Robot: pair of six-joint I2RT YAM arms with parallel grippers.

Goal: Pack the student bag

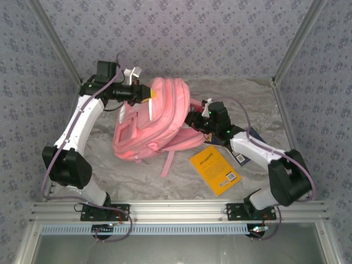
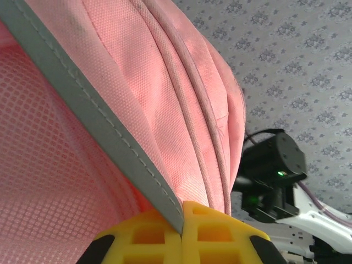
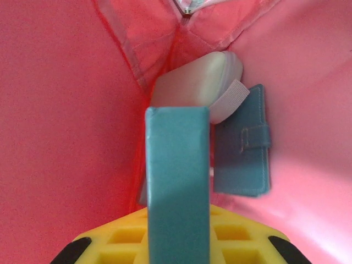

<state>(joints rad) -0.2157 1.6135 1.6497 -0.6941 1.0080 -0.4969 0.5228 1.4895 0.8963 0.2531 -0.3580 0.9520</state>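
Pinching the pink student bag point(image 1: 157, 118), mid-frame in the top view, by its grey reflective strip point(image 2: 93, 118) with my left gripper point(image 2: 181, 234) clamped tight, my right gripper point(image 3: 179, 242) inside the bag gripping a teal book point(image 3: 177, 165), teal wallet point(image 3: 242, 148) just right, yellow book point(image 1: 215, 169) on the table point(image 1: 137, 184) lower right.
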